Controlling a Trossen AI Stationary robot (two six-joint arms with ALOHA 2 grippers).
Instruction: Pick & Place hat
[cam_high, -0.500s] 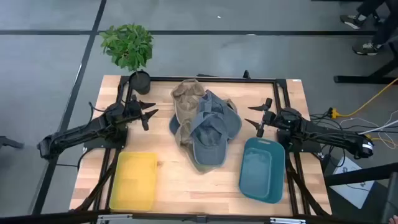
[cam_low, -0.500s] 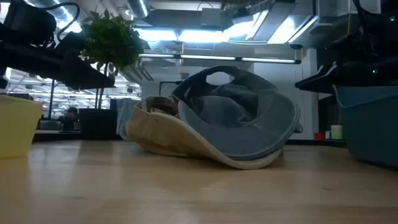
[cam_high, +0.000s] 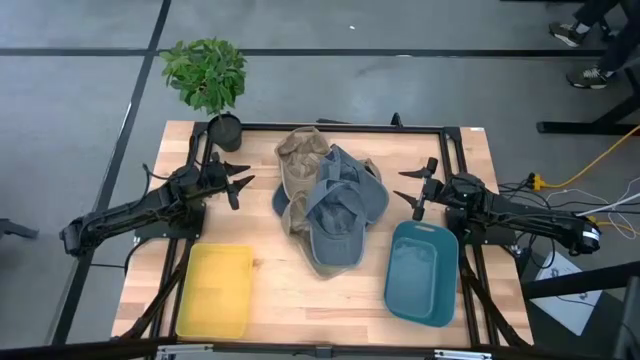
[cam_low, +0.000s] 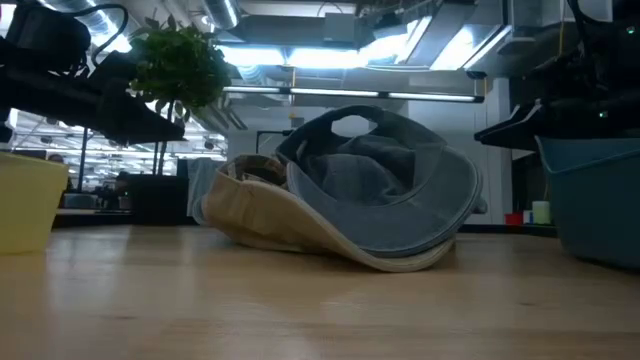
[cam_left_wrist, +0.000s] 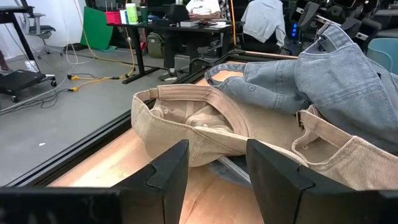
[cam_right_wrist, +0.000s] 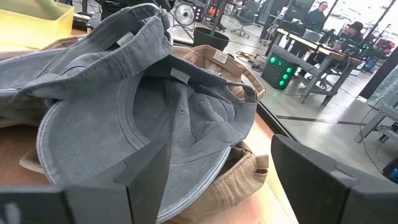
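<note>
Crumpled denim cap atop tan canvas cap, left claw parted, right claw wide

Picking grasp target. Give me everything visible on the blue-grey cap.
The blue-grey cap looks like washed denim, soft and crumpled. It lies upside down, lining and inner seams showing, brim toward the table's front edge and its back opening raised. It sits mid-table, on top of the tan cap, overlapping it. Neither claw touches it: the left claw and right claw hover open on either side.
</note>
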